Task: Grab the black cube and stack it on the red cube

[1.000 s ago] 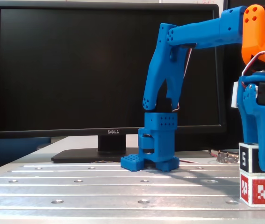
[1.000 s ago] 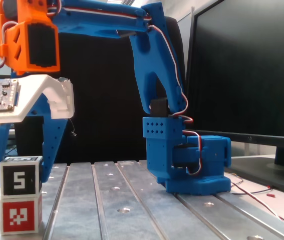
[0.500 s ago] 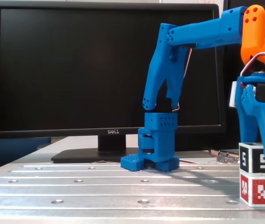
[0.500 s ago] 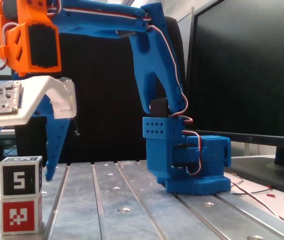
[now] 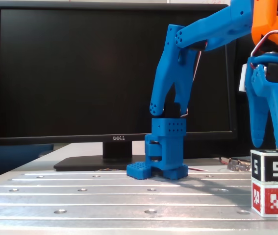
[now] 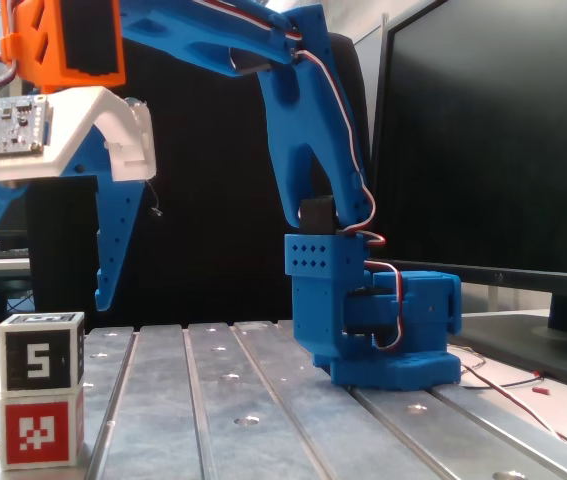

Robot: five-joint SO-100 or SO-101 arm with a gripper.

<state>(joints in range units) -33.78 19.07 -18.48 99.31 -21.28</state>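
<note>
The small black cube with white edges and a white numeral "5" on its faces (image 5: 271,169) (image 6: 42,349) sits squarely on top of the small red cube with a white pixel-like marker pattern (image 5: 271,198) (image 6: 42,430). The two touch face to face and form a neat upright stack. In a fixed view this stack stands at the lower right; in the other it stands at the lower left, near the edge of the ribbed grey metal desk (image 5: 104,196) (image 6: 263,400).

The blue two-fingered pincer (image 5: 270,146) (image 6: 31,300) hangs directly above the stack, its fingers spread apart and clear of the black cube, grasping nothing. One blue fingertip (image 6: 106,300) ends just above and beside the cube's top, with a gap between them. A white bracket carrying a circuit board (image 6: 23,135) sits over the fingers, under an orange wrist housing (image 5: 271,19) (image 6: 63,40).

The blue arm (image 5: 202,34) (image 6: 293,120) reaches back from the wrist to its blue perforated base (image 5: 164,152) (image 6: 373,320), which stands on the desk well apart from the cubes. Red and white wires (image 6: 358,200) run along the arm. Behind the base stands a large black Dell monitor (image 5: 75,73) (image 6: 503,140), its screen dark.
</note>
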